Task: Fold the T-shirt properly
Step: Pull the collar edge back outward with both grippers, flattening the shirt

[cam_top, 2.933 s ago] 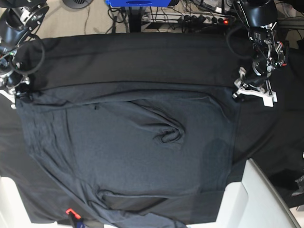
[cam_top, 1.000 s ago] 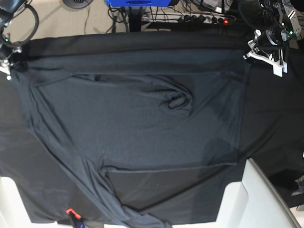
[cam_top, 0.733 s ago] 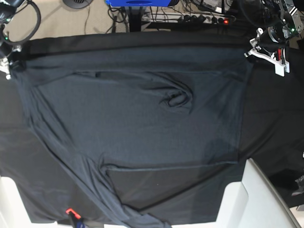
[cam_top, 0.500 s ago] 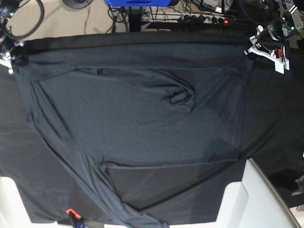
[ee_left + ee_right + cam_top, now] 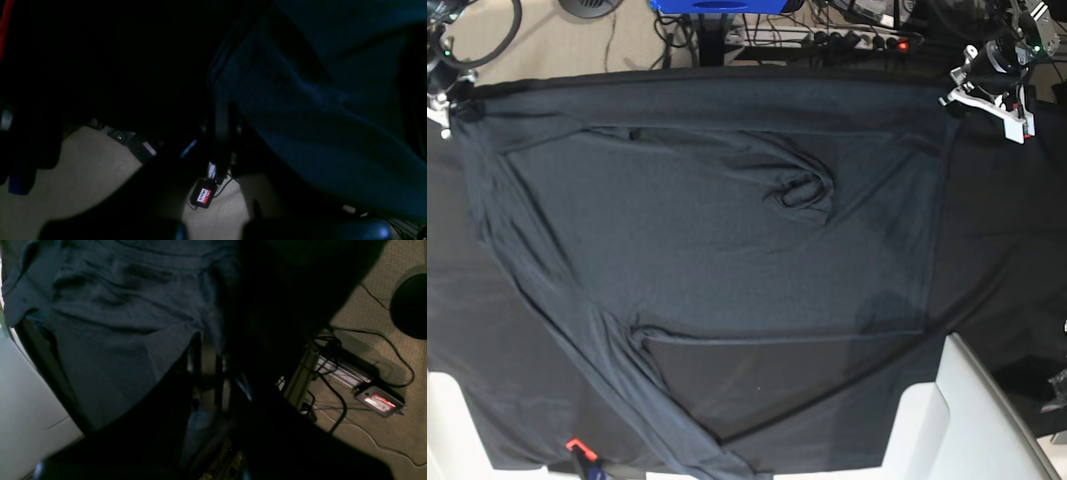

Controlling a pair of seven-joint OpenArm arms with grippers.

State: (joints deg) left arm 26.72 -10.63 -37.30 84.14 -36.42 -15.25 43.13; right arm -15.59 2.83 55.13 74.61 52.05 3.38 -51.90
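Base view: two arms hold a dark shirt stretched flat across a black-covered table.
Left gripper (image 5: 951,100): closed, pinching the T-shirt's far corner at that view's right; its white jaw plate juts out beside the corner.
Right gripper (image 5: 449,112): closed on the T-shirt's other far corner, at the frame's left edge, only partly in view.
T-shirt (image 5: 707,240): charcoal grey, spread wide on the table cloth, far edge pulled taut between the two grippers and lying along the cloth's far edge.
Bunch (image 5: 802,190): a small knot of puckered fabric right of the T-shirt's middle.
Sleeve (image 5: 617,385): runs diagonally from the T-shirt's left side to the near table edge.
Table cloth (image 5: 997,260): blacker, smoother, showing right of the T-shirt and below its near hem.
Left wrist view: very dark; bluish T-shirt fabric (image 5: 317,110) drapes from closed jaws, beige floor beneath.
Right wrist view: T-shirt fabric (image 5: 110,316) hangs in folds from closed jaws; cables and a power strip (image 5: 360,380) lie on carpet beyond.
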